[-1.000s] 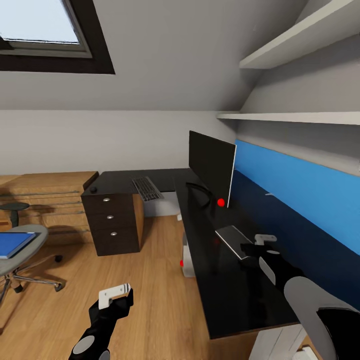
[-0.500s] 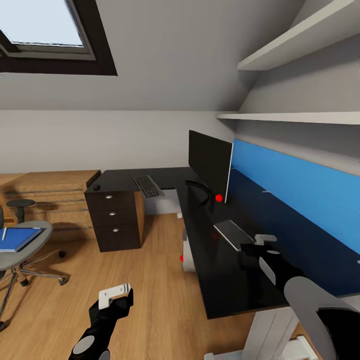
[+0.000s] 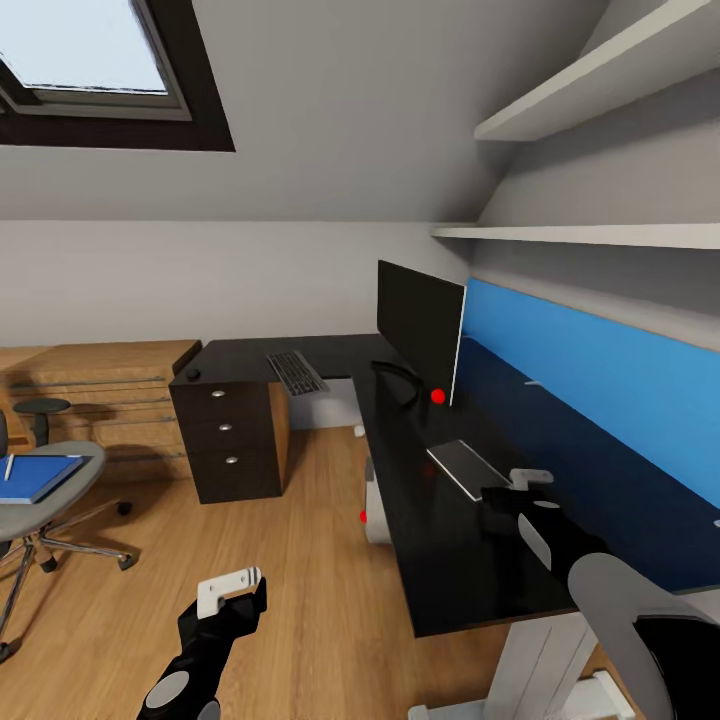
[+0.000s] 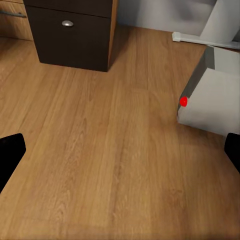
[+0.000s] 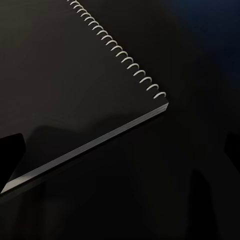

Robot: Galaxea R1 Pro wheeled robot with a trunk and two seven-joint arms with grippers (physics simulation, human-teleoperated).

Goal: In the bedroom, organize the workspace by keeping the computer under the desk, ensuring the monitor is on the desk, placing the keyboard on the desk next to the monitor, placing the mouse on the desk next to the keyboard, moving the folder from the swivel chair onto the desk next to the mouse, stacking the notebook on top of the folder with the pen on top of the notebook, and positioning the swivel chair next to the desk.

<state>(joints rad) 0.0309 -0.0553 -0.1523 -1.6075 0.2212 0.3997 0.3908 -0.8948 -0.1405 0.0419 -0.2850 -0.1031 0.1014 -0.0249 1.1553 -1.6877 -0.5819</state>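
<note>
The black-topped desk [image 3: 440,560] carries the monitor [image 3: 420,328], the keyboard [image 3: 296,373] and the small black mouse [image 3: 190,376] above the drawer unit [image 3: 228,440]. A black notebook [image 3: 466,468] lies on the near wing; its spiral-bound corner [image 5: 125,65] is in the right wrist view. My right gripper [image 3: 507,488] hovers open at its near edge. The grey computer [image 3: 374,515] stands under the desk, also in the left wrist view [image 4: 216,97]. At far left the swivel chair [image 3: 55,500] holds the blue folder [image 3: 40,478] with the pale pen [image 3: 8,467]. My left gripper [image 3: 235,583] is open over the floor.
A low light-wood cabinet [image 3: 100,385] stands along the back wall. A blue wall panel [image 3: 600,400] and white shelves [image 3: 600,232] run along the right. The desk's white leg [image 3: 540,660] is near my right arm. Wood floor [image 4: 110,150] lies between chair and desk.
One second ago the whole view shifted a little, so the camera moved; since half a second ago nothing has changed. Both arms keep their places in the picture.
</note>
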